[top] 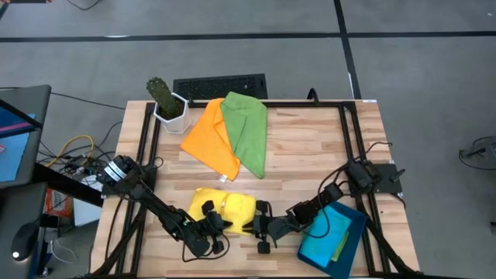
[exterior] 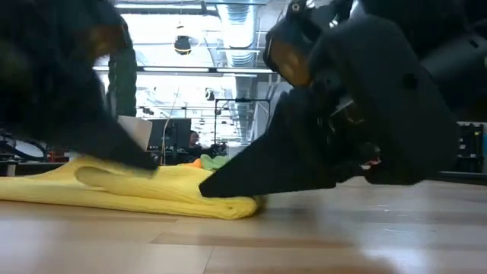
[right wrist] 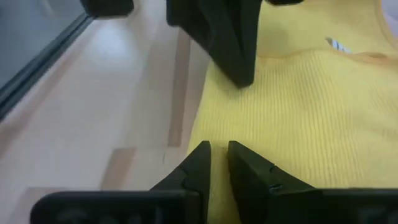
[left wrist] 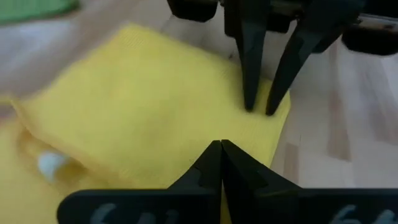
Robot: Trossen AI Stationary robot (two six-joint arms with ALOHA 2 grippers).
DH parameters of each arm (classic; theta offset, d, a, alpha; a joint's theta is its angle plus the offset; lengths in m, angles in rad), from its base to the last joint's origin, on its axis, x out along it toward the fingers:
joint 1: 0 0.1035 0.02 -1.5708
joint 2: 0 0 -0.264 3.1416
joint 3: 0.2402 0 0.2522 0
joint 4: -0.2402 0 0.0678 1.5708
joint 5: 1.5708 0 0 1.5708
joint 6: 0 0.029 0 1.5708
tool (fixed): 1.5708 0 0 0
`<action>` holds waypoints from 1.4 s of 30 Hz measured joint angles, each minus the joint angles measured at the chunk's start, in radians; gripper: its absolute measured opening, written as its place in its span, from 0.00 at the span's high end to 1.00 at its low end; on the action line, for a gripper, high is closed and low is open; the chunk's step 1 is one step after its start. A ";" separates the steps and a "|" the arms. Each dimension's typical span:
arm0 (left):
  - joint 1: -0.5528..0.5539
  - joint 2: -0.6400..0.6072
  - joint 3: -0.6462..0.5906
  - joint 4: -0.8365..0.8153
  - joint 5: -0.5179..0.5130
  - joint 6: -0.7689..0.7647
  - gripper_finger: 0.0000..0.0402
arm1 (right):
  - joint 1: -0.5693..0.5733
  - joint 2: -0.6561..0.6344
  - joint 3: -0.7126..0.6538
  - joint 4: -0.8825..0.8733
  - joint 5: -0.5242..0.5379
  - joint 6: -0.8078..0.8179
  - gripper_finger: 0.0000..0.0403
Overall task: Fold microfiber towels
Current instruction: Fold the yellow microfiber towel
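I have both grippers at the yellow towel (top: 225, 209), which lies folded near the front edge of the table (top: 310, 147), a little left of centre. The left gripper (top: 219, 226) sits at the towel's front-left part; in the left wrist view its fingers (left wrist: 211, 165) are pressed together, tips just above the yellow cloth with no fabric visibly between them. The right gripper (top: 262, 225) meets the towel's right edge. In the right wrist view its fingers (right wrist: 200, 163) are nearly together with a thin gap, tips over the towel's border; I cannot tell whether cloth is caught there. The two grippers face each other, close but not touching, across the towel's front-right corner.

From the low view the towel (exterior: 137, 190) lies flat in layers, with a rounded fold at its right end, and the right gripper (exterior: 217, 184) has its tip on top of that end.

Just right of the right gripper is the tray (top: 335, 240) at the front-right corner, holding the blue towel (top: 325, 231) and a bit of yellow-green cloth. The orange towel (top: 209, 139) and green towel (top: 248, 130) overlap at the back, well apart from the yellow one, beside a potted cactus (top: 165, 101). Bare wood stays open between the two groups and across the right middle.
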 joint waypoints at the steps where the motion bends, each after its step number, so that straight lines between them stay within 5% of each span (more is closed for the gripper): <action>1: 0.000 -0.030 0.000 -0.002 0.000 0.020 1.00 | 0.000 0.000 0.000 0.002 0.002 -0.005 0.80; 7: -0.041 -0.335 0.002 -0.236 -0.022 0.054 1.00 | 0.000 -0.052 0.005 0.007 0.023 -0.072 0.80; 11: -0.144 -0.479 -0.013 -0.545 -0.126 -0.206 1.00 | -0.003 -0.053 0.007 0.030 0.027 -0.086 0.80; 16: -0.290 -0.454 -0.128 -0.657 -0.208 -0.696 1.00 | -0.040 -0.032 0.033 0.171 0.043 -0.174 0.80; 22: -0.347 -0.323 -0.193 -0.624 -0.183 -1.031 1.00 | -0.099 0.068 0.169 0.155 -0.071 -0.179 0.80; 28: -0.347 -0.243 -0.175 -0.627 -0.062 -1.099 1.00 | -0.100 0.176 0.313 0.059 -0.093 -0.173 0.80; 42: -0.346 -0.302 -0.126 -0.729 -0.071 -1.102 1.00 | -0.101 0.254 0.424 -0.084 -0.090 -0.157 0.80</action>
